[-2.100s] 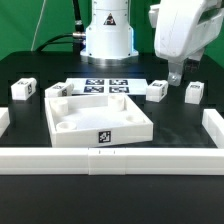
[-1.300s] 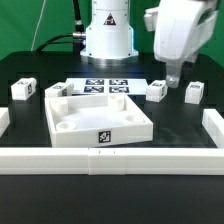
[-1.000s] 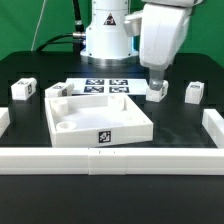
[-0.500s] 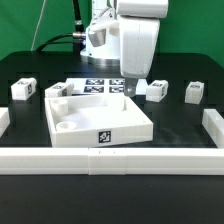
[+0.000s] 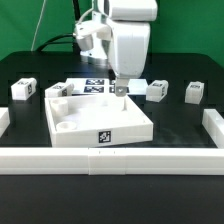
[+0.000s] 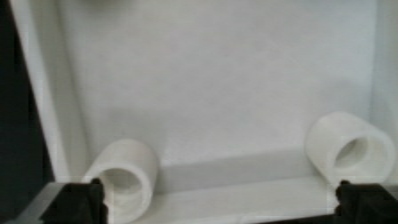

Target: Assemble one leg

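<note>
Several small white legs with tags stand on the black table: one at the exterior view's far left (image 5: 22,89), one by the tray's far left corner (image 5: 57,90), and two on the right (image 5: 157,90) (image 5: 194,92). The large white tray-like part (image 5: 75,128) lies in the middle. My gripper (image 5: 120,88) hangs over the tray's right side, open and empty. In the wrist view the gripper (image 6: 217,205) looks down on the tray's floor (image 6: 214,90) with two round corner holes (image 6: 121,180) (image 6: 343,150). No leg shows there.
The marker board (image 5: 100,86) lies behind the tray. A long white rail (image 5: 110,160) runs along the front, with short white walls at the left (image 5: 4,120) and right (image 5: 213,126). The robot base (image 5: 95,40) stands at the back.
My gripper has moved from above the two right-hand legs toward the exterior view's left, and now hangs over the tray's right side. It stays open and empty. No part has moved.
</note>
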`<state>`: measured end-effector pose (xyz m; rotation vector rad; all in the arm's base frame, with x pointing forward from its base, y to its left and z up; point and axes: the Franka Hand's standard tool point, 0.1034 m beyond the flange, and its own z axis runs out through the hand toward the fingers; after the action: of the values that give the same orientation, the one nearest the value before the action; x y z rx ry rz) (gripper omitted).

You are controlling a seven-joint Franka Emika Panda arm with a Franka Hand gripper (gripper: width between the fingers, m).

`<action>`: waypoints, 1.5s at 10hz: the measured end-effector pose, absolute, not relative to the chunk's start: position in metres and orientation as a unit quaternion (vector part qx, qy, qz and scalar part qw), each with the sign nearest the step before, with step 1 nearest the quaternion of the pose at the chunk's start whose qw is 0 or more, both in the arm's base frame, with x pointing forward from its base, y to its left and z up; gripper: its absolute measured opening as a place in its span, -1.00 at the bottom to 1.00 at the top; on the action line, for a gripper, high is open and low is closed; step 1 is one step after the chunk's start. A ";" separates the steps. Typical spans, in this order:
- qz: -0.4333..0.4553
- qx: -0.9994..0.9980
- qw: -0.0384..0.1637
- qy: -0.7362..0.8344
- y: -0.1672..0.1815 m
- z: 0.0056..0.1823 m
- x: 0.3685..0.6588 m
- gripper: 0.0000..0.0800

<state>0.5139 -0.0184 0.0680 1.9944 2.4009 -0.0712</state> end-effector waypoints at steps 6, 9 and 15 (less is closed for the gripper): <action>-0.025 0.610 -0.004 0.792 -0.046 0.052 0.489 0.62; -0.030 0.612 -0.022 0.790 -0.048 0.029 0.467 0.62; -0.033 0.616 -0.033 0.786 -0.051 0.016 0.459 0.32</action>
<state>0.4587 -0.0511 0.0161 1.9779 2.5230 -0.1063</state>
